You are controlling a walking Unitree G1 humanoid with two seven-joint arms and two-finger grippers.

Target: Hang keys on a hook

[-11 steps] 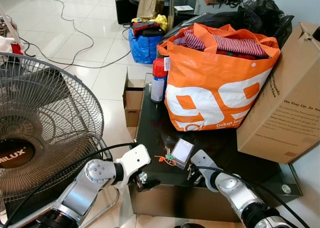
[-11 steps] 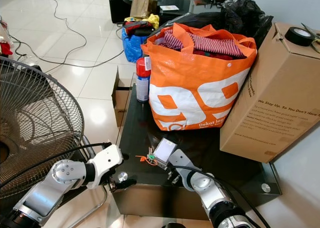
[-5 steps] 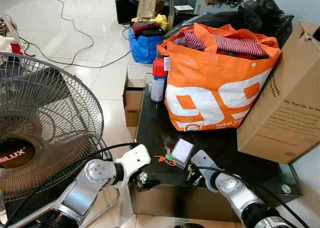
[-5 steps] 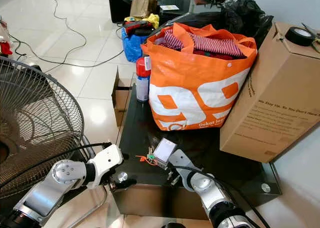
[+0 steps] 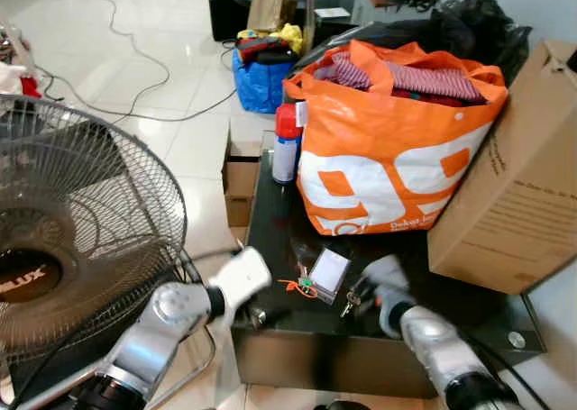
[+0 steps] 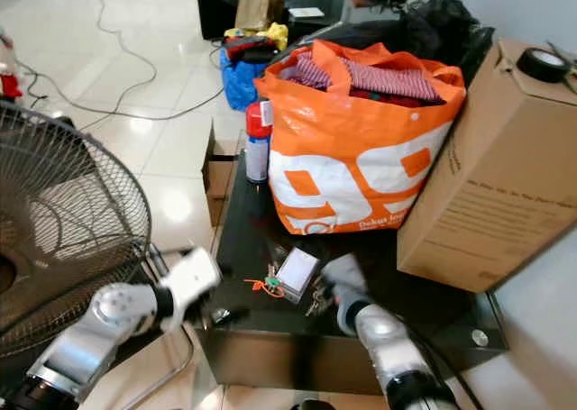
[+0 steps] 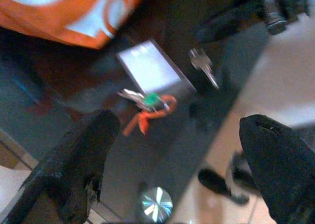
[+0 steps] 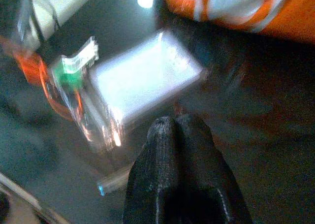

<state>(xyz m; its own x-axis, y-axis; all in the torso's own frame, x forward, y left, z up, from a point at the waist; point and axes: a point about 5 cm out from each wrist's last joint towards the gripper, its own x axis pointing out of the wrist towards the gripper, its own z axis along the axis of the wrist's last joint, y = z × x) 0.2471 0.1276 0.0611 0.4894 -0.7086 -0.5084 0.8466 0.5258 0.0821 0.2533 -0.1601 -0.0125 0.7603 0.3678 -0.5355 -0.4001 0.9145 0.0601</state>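
So I'm bent over a low black glass table [image 5: 279, 239], pretty cluttered. My left jaws [image 7: 182, 170] are spread wide with nothing in them, hanging at the table's near left corner in the lower middle of the head view. My right jaws [image 8: 177, 135] are pressed fully together, tips touching, gripping nothing I can see, and sit just off the edge of a small white box [image 5: 329, 273] in the lower centre.

The keys [image 7: 147, 100] lie flat on the glass right against that box, on its left side, with a green tag and an orange loop [image 5: 294, 287]. One more key [image 7: 203, 66] lies by itself near the box's other corner.

Behind all that is a big orange bag [image 5: 388, 149] of clothes, a spray can [image 5: 285, 144] with a red cap, a cardboard box [image 5: 514, 176] far right, and a fan [image 5: 81, 230] on the left.
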